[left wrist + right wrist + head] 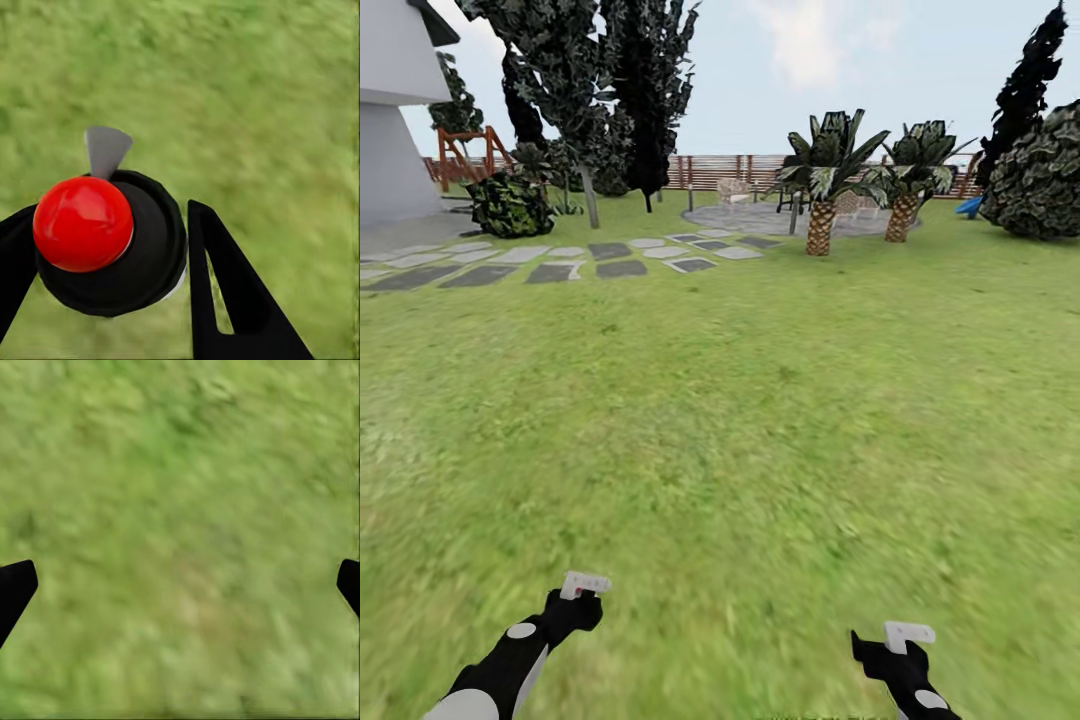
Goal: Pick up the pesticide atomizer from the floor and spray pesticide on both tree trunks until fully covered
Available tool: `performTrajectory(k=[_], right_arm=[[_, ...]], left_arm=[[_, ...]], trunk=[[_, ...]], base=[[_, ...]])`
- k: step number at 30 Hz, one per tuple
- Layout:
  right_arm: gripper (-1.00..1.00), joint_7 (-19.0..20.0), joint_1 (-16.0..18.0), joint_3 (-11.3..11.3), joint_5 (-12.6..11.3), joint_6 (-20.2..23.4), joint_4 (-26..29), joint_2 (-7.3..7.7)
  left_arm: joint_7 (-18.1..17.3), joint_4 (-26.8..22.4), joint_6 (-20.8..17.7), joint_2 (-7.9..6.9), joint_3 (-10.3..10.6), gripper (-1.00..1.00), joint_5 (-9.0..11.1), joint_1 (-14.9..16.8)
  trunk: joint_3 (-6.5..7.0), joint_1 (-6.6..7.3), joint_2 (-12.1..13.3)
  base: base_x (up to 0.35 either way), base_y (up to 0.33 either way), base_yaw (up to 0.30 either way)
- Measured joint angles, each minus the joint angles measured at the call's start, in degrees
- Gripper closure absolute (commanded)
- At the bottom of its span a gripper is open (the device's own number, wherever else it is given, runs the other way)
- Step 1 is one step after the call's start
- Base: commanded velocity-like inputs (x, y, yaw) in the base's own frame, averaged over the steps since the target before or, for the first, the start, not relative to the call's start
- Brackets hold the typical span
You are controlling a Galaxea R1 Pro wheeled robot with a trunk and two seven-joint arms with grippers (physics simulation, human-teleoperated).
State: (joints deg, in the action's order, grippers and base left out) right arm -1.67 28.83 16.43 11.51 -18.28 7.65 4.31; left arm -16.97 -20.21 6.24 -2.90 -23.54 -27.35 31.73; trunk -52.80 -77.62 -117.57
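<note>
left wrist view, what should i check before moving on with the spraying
1. Pesticide atomizer gripped: ok, it sits between the left pincer fingers, both against it.
2. Right pincer free: ok, open over the grass.
3. Facing a thick grey-brown trunk: not ok, palms and dark cone trees lie ahead.
4. Nozzle aim: cannot tell.
</note>
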Motion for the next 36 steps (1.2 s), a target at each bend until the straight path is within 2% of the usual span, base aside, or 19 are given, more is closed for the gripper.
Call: performTrajectory(k=[36], right_arm=[[-1.0, 0.0, 0.0, 0.0, 0.0, 0.0, 0.0, 0.0]], left_arm=[[0.0, 0.0, 0.0, -0.02, 0.0, 1.0, 0.0, 0.0]], trunk=[[0.0, 0.0, 0.0]], base=[[0.0, -0.273, -0.299]])
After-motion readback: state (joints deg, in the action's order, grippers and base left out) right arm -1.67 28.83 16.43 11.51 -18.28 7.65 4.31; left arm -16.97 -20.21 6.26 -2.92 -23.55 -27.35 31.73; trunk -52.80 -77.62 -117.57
